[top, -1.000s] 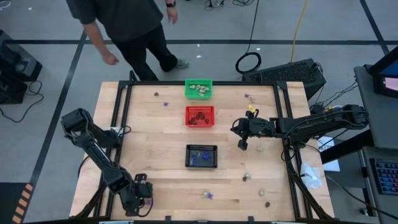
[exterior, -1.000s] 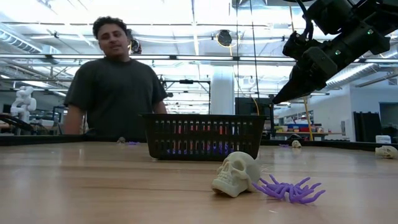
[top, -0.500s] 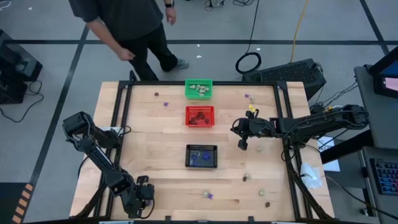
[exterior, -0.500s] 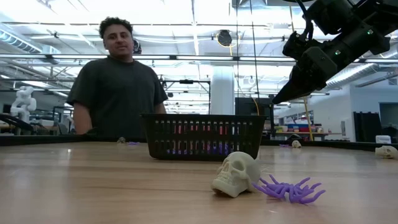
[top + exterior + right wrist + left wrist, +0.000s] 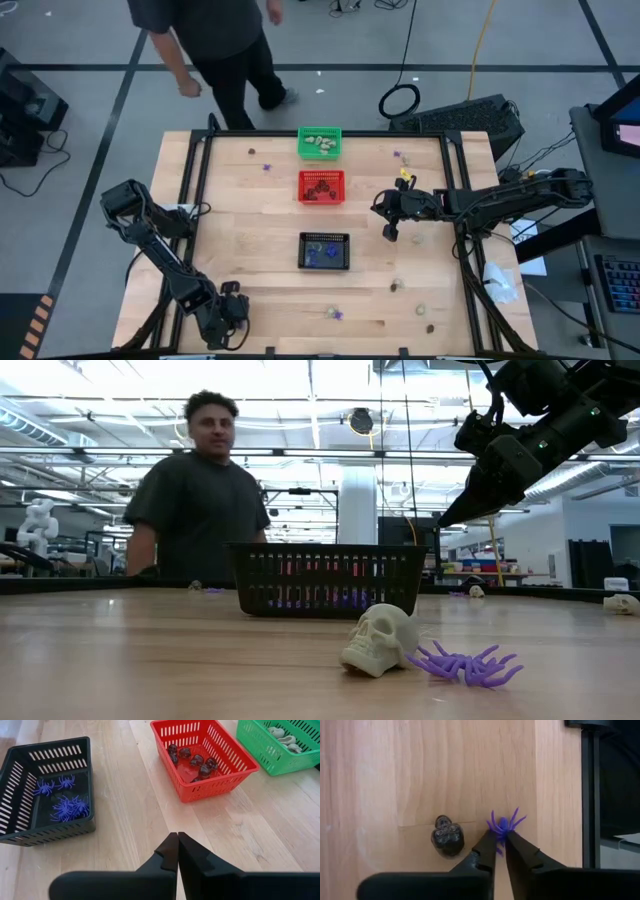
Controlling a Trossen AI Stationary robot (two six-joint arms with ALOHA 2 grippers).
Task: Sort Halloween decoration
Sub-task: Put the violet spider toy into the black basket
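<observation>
Closed down on a purple spider [image 5: 503, 826], your left gripper [image 5: 500, 851] has its two fingertips pinching the trinket's body against the wood at the table's near-left corner, while your right gripper [image 5: 177, 840] hangs shut and empty above the boards. From the high view, the left gripper [image 5: 226, 318] sits low near the front-left edge and the right gripper [image 5: 390, 226] waits right of the baskets: green basket [image 5: 320, 142] farthest, red basket [image 5: 322, 186] in the middle, black basket [image 5: 325, 251] nearest, lined up so each colour has its own bin. In the low view, a cream skull [image 5: 379, 639] and another purple spider [image 5: 466, 664] lie touching in front of the black basket, with a person standing beyond the table. Your left wrist view shows a dark brown skull [image 5: 448, 835] just beside the pinched spider (close enough, I judge, to be nudged when you lift). Your right wrist view shows purple spiders already in the black basket, dark skulls in the red and cream pieces in the green, so this spider likely belongs in the black one.
</observation>
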